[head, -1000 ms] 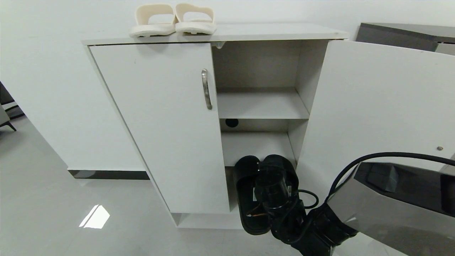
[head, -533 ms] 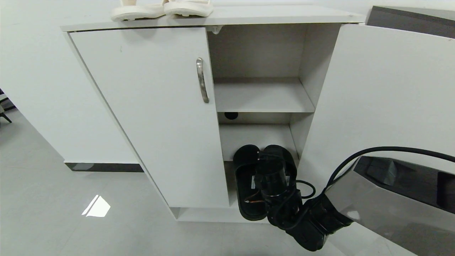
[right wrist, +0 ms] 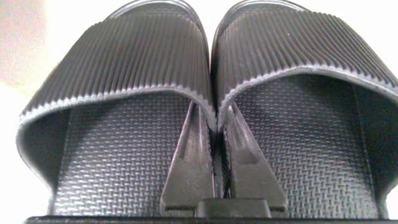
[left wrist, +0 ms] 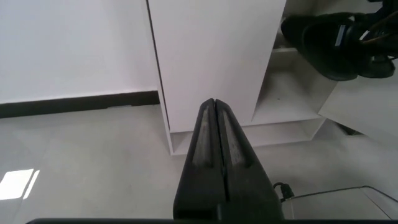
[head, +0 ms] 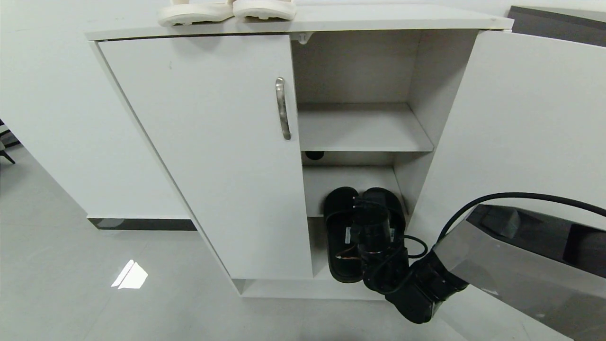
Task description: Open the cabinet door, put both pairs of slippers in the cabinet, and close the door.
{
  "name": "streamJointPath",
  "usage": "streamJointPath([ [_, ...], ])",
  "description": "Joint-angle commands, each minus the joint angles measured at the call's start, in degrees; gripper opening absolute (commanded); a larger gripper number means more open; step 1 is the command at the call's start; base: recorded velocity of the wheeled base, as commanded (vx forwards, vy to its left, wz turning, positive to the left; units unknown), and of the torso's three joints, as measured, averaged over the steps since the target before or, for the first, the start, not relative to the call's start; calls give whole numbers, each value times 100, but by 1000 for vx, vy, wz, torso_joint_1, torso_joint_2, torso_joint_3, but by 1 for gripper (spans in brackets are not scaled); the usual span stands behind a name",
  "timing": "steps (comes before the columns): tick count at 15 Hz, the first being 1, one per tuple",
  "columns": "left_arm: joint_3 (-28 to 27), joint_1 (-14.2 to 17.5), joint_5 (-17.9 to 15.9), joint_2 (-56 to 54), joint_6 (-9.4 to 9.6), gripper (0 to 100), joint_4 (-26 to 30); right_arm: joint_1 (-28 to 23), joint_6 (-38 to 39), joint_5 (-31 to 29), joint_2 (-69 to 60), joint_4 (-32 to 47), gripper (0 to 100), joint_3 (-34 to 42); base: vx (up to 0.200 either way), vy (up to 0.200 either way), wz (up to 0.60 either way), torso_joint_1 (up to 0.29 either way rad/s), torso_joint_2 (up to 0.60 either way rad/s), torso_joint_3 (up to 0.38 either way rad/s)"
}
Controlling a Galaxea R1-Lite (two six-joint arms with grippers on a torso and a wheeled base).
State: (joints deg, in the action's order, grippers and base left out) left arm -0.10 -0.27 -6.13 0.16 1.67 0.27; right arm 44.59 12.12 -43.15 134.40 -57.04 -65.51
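Left end effector [left wrist: 214,106]: I see its fingers pressed flat together with nothing between them; it hangs over the floor in front of the cabinet's [head: 360,21] closed door.
Cream slippers [head: 227,10]: I find the pair side by side on top of the cabinet, at its left end.
Left door [head: 203,151]: shut, with its metal handle [head: 282,115] upright at the inner edge.
Black slippers [head: 343,237]: toes pointing into the cabinet's open right half, low down. I cannot tell if they rest on a shelf.
Right end effector [right wrist: 214,118]: I have it clamped on the black slippers, pinching their two inner edges together.
Right door [head: 521,123]: swung wide open from the cabinet's right side.
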Motion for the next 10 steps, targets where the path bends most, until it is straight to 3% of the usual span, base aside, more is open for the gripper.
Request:
streamJointPath([
  [1,1,0,-2,11,0,0,0,-47,-25,0,34,-9,0,3,0,0,0,0,0,0],
  [5,1,0,-2,11,0,0,0,-74,-131,-18,130,0,0,-58,0,0,0,0,0,0],
  [10,1,0,-2,11,0,0,0,-197,-236,18,394,0,0,-401,200,0,0,-3,3,2],
])
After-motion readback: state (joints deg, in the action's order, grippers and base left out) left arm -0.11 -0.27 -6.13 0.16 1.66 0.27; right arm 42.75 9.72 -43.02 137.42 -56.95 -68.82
